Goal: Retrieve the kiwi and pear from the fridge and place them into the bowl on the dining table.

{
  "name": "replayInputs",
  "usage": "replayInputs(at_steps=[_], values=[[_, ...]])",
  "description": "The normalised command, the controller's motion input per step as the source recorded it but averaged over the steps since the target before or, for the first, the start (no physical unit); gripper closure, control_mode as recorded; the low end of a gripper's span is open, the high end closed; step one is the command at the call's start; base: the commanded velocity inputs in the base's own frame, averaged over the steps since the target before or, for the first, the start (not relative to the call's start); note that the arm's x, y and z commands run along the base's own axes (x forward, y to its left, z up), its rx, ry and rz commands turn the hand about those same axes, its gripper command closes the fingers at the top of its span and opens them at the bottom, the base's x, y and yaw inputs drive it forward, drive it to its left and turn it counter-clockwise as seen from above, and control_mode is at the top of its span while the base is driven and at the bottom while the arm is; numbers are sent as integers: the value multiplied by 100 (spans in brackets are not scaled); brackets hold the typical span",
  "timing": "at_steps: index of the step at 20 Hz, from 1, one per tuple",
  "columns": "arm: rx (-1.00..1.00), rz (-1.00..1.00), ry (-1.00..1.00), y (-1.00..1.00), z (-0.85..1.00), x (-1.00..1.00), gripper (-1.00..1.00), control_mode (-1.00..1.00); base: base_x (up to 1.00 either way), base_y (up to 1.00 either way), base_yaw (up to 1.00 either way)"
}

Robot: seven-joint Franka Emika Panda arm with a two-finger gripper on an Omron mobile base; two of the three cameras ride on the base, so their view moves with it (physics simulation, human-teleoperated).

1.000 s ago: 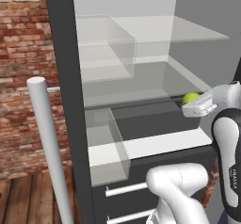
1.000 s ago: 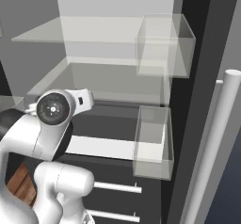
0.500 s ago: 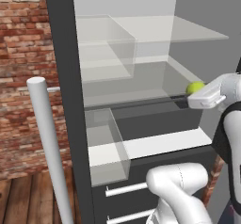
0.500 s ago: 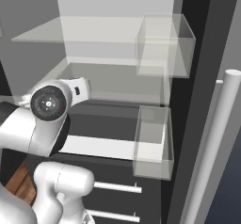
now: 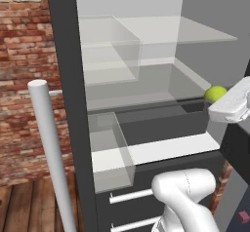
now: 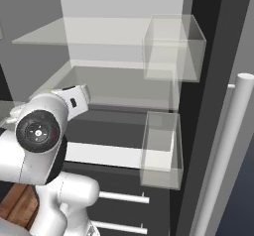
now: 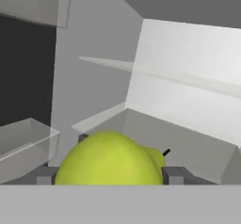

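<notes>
Yellow-green and round, the pear (image 7: 110,159) sits squarely between the two dark finger tips (image 7: 46,175) in the hand view, one tip at each side of it and both touching its skin, so the jaws are spread wide and pinching the pear. Its short dark stem sticks out to the right. In the left base view the pear (image 5: 215,93) peeks out just behind the white hand, at the right edge of the open fridge (image 5: 68,104), level with the front lip of the middle glass shelf (image 5: 146,87). Whether it rests on that shelf or hangs clear of it I cannot tell. Clear door bins (image 6: 161,148) hang at the side, and a long white bar handle (image 5: 51,153) stands in the foreground
</notes>
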Motion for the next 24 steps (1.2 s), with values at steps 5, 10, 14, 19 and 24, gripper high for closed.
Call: replayInputs(at_steps=[5, 10, 14, 19, 24], values=[[-2, 0, -11, 1, 3, -24, 100, -100, 0, 0, 0], [0, 0, 0, 0, 0, 19, 100, 100, 10, 0, 0], [0, 0, 0, 0, 0, 0, 100, 100, -2, 0, 0], [0, 0, 0, 0, 0, 0, 100, 100, -51, 0, 0], [0, 0, 0, 0, 0, 0, 100, 100, -82, 0, 2]])
